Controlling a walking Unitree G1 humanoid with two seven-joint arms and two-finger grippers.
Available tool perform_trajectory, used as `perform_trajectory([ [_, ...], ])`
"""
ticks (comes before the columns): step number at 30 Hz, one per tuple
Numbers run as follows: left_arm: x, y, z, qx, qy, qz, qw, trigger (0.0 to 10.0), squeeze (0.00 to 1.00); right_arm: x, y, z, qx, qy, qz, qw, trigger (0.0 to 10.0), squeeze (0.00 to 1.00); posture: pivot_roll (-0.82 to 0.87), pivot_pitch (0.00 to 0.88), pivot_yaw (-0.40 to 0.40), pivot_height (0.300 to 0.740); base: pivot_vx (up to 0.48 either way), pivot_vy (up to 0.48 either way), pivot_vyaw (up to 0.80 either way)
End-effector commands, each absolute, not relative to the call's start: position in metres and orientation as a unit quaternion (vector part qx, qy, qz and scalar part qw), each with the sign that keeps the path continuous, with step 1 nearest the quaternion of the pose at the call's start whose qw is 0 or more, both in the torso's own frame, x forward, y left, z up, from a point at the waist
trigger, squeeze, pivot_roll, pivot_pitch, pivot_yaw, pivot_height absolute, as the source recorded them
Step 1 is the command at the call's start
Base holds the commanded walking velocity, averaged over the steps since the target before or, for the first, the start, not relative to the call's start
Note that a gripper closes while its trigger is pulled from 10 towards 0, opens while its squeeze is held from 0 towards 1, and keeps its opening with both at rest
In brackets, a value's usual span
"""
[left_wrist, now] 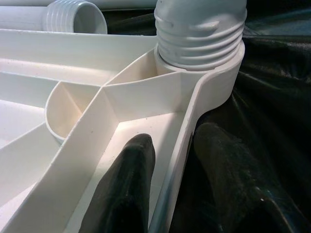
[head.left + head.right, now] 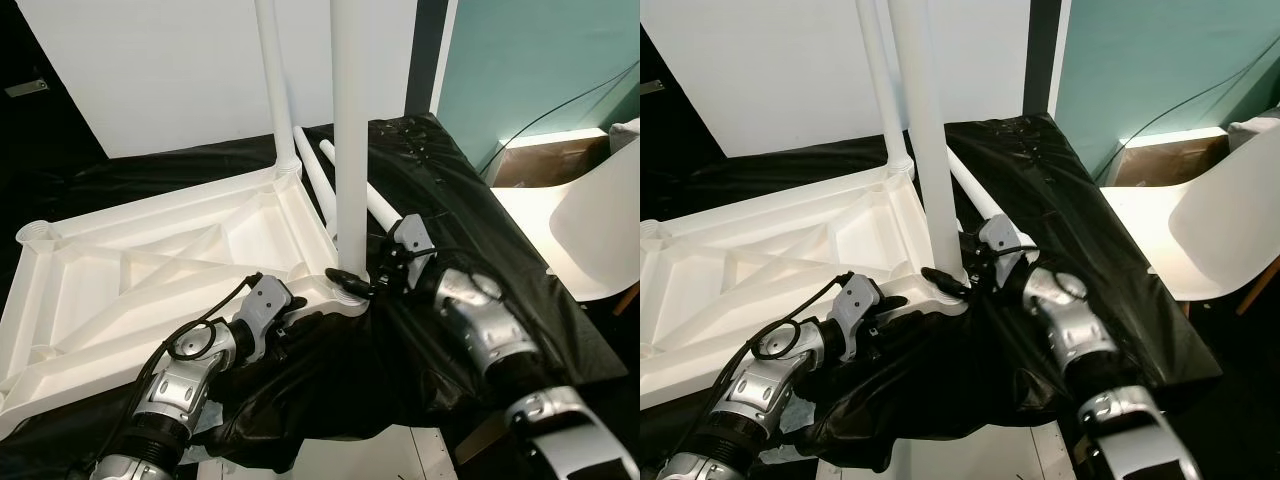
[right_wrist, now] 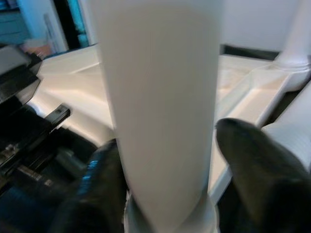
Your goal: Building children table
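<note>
The white table top (image 2: pixel 150 270) lies upside down on a black cloth (image 2: pixel 450 180). One white leg (image 2: pixel 272 80) stands in its far corner. A second leg (image 2: pixel 352 150) stands upright in the near right corner socket, its threaded end (image 1: pixel 199 34) partly showing above the socket. My right gripper (image 2: pixel 358 283) is shut around this leg just above the socket, with a finger (image 3: pixel 252 165) on each side. My left gripper (image 2: pixel 303 312) is open astride the table top's rim beside that corner, one finger (image 1: pixel 131 184) inside the rim and the other outside.
Two loose white legs (image 2: pixel 385 212) lie on the cloth to the right of the table top, one showing its threaded end (image 1: pixel 75 17). An open socket (image 2: pixel 38 233) sits at the far left corner. A white chair (image 2: pixel 590 220) and a cardboard box (image 2: pixel 550 160) stand to the right.
</note>
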State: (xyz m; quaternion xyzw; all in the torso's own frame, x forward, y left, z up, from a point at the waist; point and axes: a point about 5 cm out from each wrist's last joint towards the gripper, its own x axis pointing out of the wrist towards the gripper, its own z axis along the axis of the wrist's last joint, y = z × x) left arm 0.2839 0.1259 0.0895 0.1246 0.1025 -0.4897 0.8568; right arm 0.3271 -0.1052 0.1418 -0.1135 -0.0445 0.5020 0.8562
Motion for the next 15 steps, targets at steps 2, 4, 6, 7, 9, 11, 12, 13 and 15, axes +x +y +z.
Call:
perform_trajectory([
  [2,0.276,0.127,0.071,0.121,0.148,-0.496,0.847,10.0,0.0,0.328,-0.104,0.137,-0.12,-0.018,0.532,0.838,0.0,0.0,0.0,0.0,0.054,0.74,0.0,0.0,0.0],
  [4,0.275,0.127,0.071,0.121,0.148,-0.495,0.847,10.0,0.0,0.329,-0.109,0.135,-0.13,0.004,0.549,0.825,0.0,0.0,0.0,0.0,0.052,0.74,0.0,0.0,0.0],
  [6,0.275,0.127,0.071,0.121,0.148,-0.495,0.848,10.0,0.0,0.329,-0.112,0.134,-0.135,0.015,0.557,0.819,0.0,0.0,0.0,0.0,0.052,0.74,0.0,0.0,0.0],
  [7,0.275,0.127,0.071,0.121,0.148,-0.495,0.848,10.0,0.0,0.33,-0.114,0.134,-0.138,0.022,0.561,0.816,0.0,0.0,0.0,0.0,0.053,0.74,0.0,0.0,0.0],
  [9,0.275,0.127,0.071,0.121,0.148,-0.495,0.848,10.0,0.0,0.33,-0.114,0.134,-0.138,0.022,0.561,0.816,0.0,0.0,0.0,0.0,0.053,0.74,0.0,0.0,0.0],
  [11,0.275,0.127,0.071,0.12,0.148,-0.495,0.848,10.0,0.0,0.33,-0.116,0.135,-0.138,0.027,0.565,0.813,0.0,0.0,0.0,0.0,0.053,0.74,0.0,0.0,0.0],
  [12,0.276,0.127,0.071,0.121,0.148,-0.495,0.848,10.0,0.0,0.331,-0.118,0.135,-0.14,0.032,0.566,0.812,0.0,0.0,-0.01,0.0,0.054,0.74,0.0,0.0,0.0],
  [13,0.276,0.127,0.071,0.121,0.148,-0.495,0.848,10.0,0.0,0.331,-0.118,0.135,-0.14,0.032,0.566,0.812,0.0,0.0,-0.01,0.0,0.054,0.74,0.0,0.0,0.0],
  [15,0.276,0.127,0.071,0.121,0.148,-0.496,0.847,10.0,0.0,0.331,-0.12,0.133,-0.14,0.039,0.569,0.809,0.0,0.0,-0.01,0.0,0.054,0.74,0.0,0.0,0.0],
])
